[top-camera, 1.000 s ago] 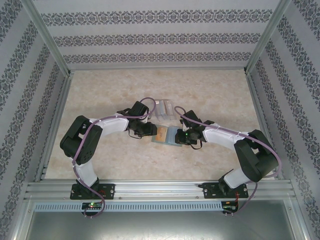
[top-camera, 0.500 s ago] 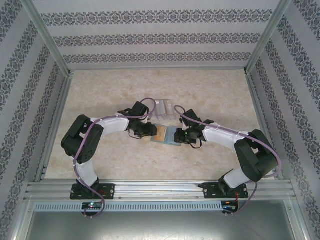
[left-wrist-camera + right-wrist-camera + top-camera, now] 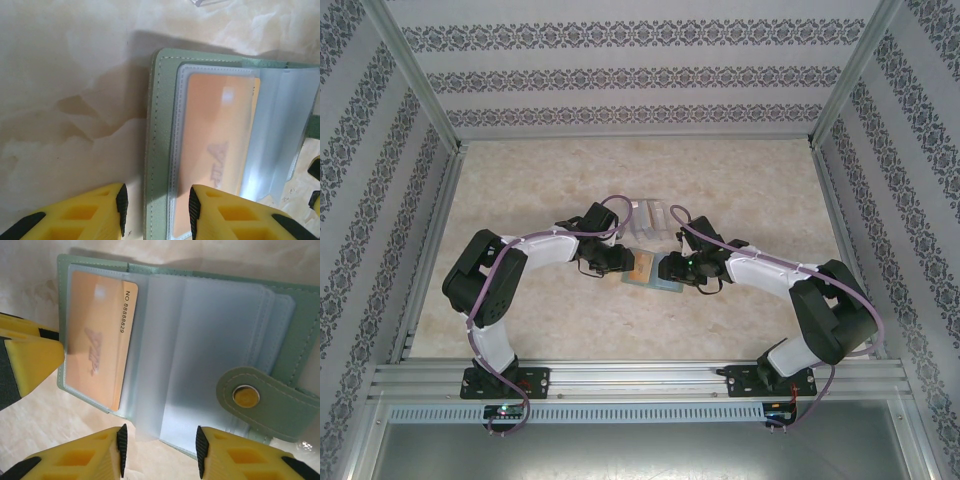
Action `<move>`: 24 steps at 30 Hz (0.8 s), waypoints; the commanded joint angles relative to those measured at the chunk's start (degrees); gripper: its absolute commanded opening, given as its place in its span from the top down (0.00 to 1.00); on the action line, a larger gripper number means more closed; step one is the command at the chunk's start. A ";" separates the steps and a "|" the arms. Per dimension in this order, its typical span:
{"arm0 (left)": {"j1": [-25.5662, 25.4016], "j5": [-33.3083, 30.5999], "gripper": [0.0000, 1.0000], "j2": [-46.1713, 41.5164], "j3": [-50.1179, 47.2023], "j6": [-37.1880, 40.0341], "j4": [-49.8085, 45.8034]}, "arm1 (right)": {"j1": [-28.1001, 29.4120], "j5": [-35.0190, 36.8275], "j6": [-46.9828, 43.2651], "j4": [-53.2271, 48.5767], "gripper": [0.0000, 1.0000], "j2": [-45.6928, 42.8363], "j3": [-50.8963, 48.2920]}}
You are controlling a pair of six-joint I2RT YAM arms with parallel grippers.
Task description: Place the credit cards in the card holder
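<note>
One orange card (image 3: 95,335) sits inside a clear sleeve on the left page of the open green wallet (image 3: 300,320), which lies flat on the counter (image 3: 65,75). Left hand (image 3: 157,206): fingers apart, straddling the wallet's outer edge (clamped on nothing). Right hand (image 3: 160,445): fingers likewise apart, at the edge of the clear sleeves. Pale flat pieces (image 3: 651,213) just beyond the wallet are perhaps more cards.

Your card holder (image 3: 652,283) lies open on the middle of the table (image 3: 750,180). One credit card (image 3: 100,335) sits in the sleeve on its 9 o'clock side. The loose credit cards (image 3: 653,213) lie just beyond it at 12 o'clock. The left gripper (image 3: 623,262) stands at its 9 o'clock edge, the right gripper (image 3: 670,268) over its 3 o'clock half.
</note>
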 commanded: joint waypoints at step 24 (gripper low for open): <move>0.17 0.97 0.60 0.19 -0.67 -1.13 2.31 | 0.70 2.82 1.46 -0.63 0.58 2.37 -1.61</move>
